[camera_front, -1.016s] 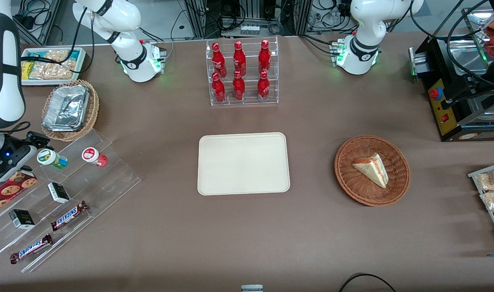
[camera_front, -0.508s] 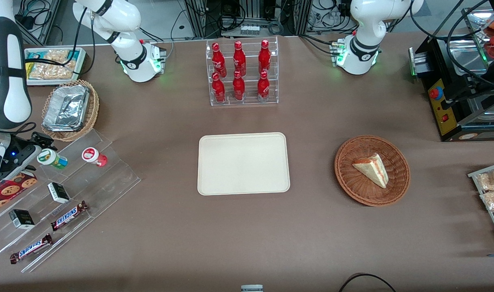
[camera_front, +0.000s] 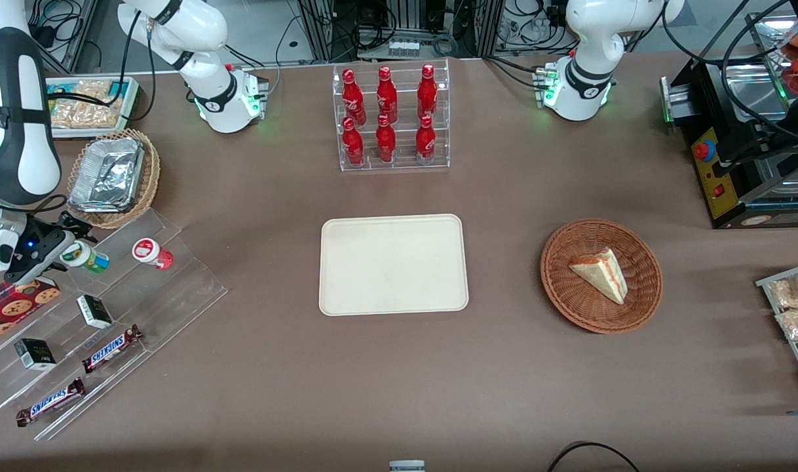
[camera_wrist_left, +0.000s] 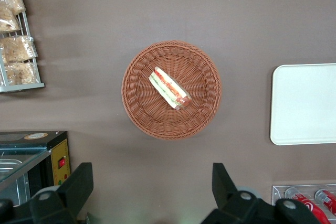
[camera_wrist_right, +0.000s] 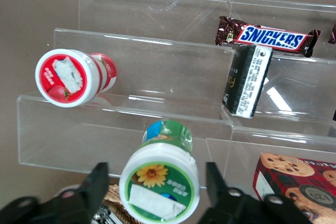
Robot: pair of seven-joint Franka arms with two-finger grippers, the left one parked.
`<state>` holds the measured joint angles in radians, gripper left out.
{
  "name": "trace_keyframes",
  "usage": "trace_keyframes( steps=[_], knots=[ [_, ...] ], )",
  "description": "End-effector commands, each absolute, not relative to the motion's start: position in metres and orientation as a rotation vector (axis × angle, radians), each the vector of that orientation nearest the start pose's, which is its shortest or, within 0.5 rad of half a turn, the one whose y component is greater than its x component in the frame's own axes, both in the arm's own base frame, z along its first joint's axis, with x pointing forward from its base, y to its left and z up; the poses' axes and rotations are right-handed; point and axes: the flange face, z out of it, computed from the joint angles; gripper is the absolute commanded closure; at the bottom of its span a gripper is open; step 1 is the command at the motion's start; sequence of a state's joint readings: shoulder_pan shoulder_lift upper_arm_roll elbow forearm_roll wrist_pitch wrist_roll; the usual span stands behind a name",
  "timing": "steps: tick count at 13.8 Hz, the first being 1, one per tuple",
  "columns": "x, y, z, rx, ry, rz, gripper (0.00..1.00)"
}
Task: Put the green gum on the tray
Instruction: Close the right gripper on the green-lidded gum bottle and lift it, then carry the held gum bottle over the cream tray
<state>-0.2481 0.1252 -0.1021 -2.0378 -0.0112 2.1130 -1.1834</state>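
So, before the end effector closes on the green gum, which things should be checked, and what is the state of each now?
1. End effector open: ok, one finger on each side of the bottle.
2. Right bottle between the fingers: ok, green gum, not the red-lidded bottle beside it.
3. Fingers touching the bottle: cannot tell.
4. Gum lying on the clear stepped rack: ok.
5. Tray bare: ok.
6. Cookie box apart from the fingers: ok, close beside.
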Motion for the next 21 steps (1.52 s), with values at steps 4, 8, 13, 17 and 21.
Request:
trace_keyframes(
  steps=[4, 8, 13, 17, 21],
  knots=[
    [0.533, -0.187, 0.403, -2.856, -1.311, 0.069, 1.0],
    [0.562, -0.144, 0.456, -2.88, -1.208, 0.127, 1.0],
    [0.583, -0.015, 0.453, -2.988, -0.941, 0.188, 1.0],
    [0.587, 0.109, 0.417, -3.058, -0.658, 0.22, 1.0],
    [0.595, 0.227, 0.387, -3.042, -0.371, 0.234, 1.0]
  ],
)
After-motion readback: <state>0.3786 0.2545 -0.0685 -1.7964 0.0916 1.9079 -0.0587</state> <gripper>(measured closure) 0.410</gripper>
